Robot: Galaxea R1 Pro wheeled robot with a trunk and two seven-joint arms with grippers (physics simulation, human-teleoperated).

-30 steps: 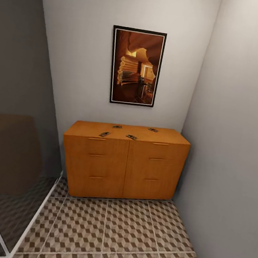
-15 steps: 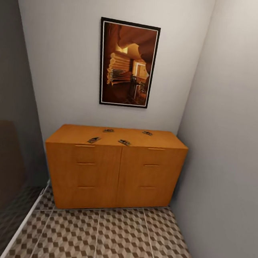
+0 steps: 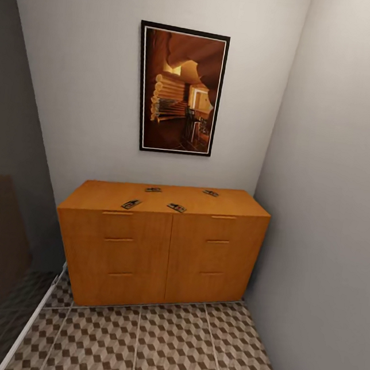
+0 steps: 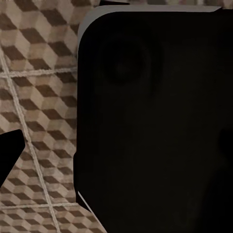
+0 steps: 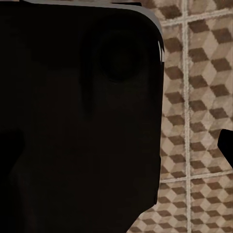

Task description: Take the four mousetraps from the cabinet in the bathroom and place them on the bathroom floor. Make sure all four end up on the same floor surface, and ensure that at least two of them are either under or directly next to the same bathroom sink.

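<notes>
I am looking at the cabinet [image 3: 159, 251], a low orange-brown unit with six drawer fronts and wooden bar handles, standing against the back wall in the corner. All four mousetraps lie on the cabinet's flat top, none touching another. One mousetrap [image 3: 130, 204] sits near the cabinet's front edge on its left half. A second [image 3: 176, 208] lies near the front edge close to the cabinet's middle seam. A third [image 3: 153, 190] rests further back, toward the wall, between those two. The fourth [image 3: 210, 193] lies toward the back on the cabinet's right half.

A framed picture [image 3: 178, 89] in warm browns hangs on the wall above the cabinet. The bathroom floor [image 3: 177, 346], tiled in a brown, beige and white cube pattern, spreads out in front of the cabinet. A glass panel [image 3: 2, 232] with a pale base rail stands left of the cabinet.

Both wrist cameras give me a large dark body over the same cube tiles [image 4: 39, 97], so I cannot tell whether either gripper's fingers are apart or together.
</notes>
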